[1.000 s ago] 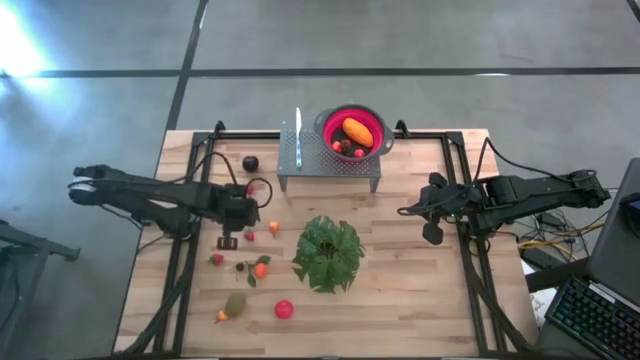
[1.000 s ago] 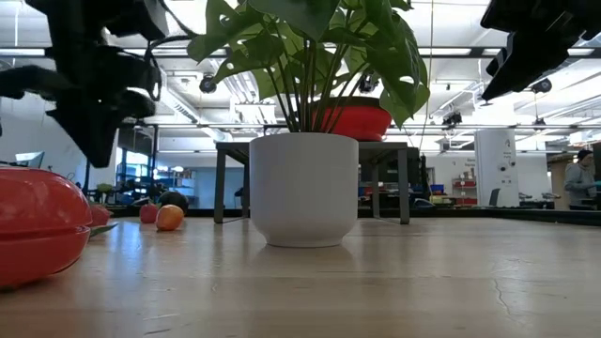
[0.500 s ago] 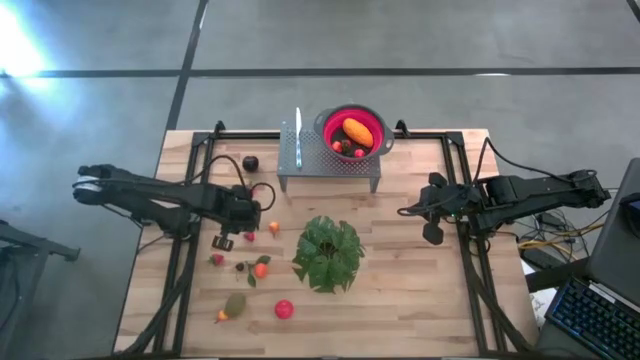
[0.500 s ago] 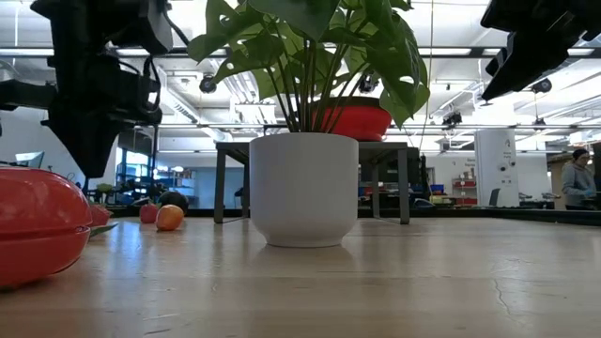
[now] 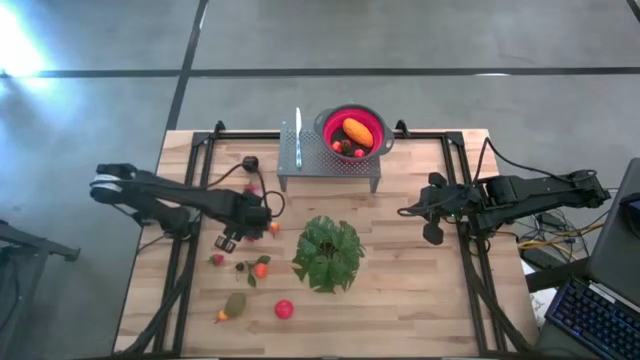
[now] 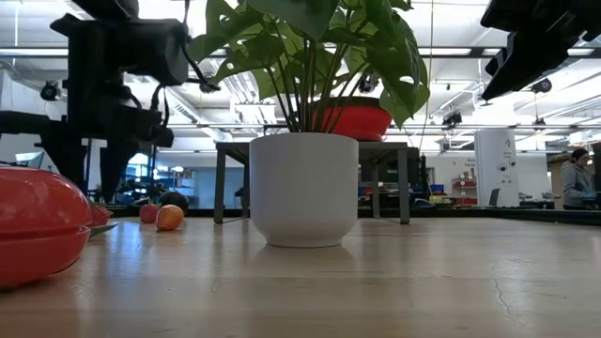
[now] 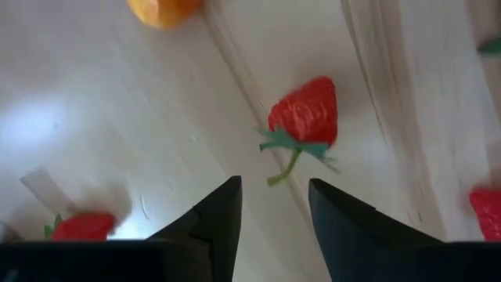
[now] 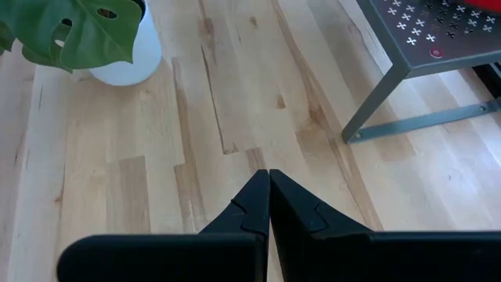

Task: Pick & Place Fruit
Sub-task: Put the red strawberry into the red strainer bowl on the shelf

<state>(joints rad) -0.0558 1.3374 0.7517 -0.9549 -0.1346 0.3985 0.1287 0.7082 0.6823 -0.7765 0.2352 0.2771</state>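
L gripper (image 5: 228, 241) is hanging over the bench's left half, fingers (image 7: 211, 223) standing apart w/ nothing between them. In the left wrist view it's looking down on a strawberry (image 7: 305, 117) lying just ahead of the tips, w/ more fruit around: an orange piece (image 7: 160, 9) farther off, another red one (image 7: 78, 225) beside one finger. Judging by that, it's lining up over a piece to pick next.

R gripper (image 5: 432, 233) is waiting near the right edge, fingers (image 8: 246, 211) pressed together, empty, clear of the work.

Fruit is sitting in 2 places. Some is already in the red bowl (image 5: 328, 118) on the metal rack (image 5: 318, 160) by the back edge: an oblong orange piece (image 5: 357, 131) plus small dark and red ones. The rest is lying loose on the left half: a dark round one (image 5: 250, 163) near the rack's left leg, a small orange one (image 5: 274, 228) near the L gripper, an orange piece (image 5: 261, 269), a green piece (image 5: 235, 304) and a red ball (image 5: 284, 309) toward the front edge.

Room: a potted plant (image 5: 328, 252) is standing mid-bench, close to the L arm's right side, so leaves are crowding any sideways swing. A knife (image 5: 298, 138) is lying on the rack beside the bowl, so carrying fruit in from above looks safer. Front right is looking open.
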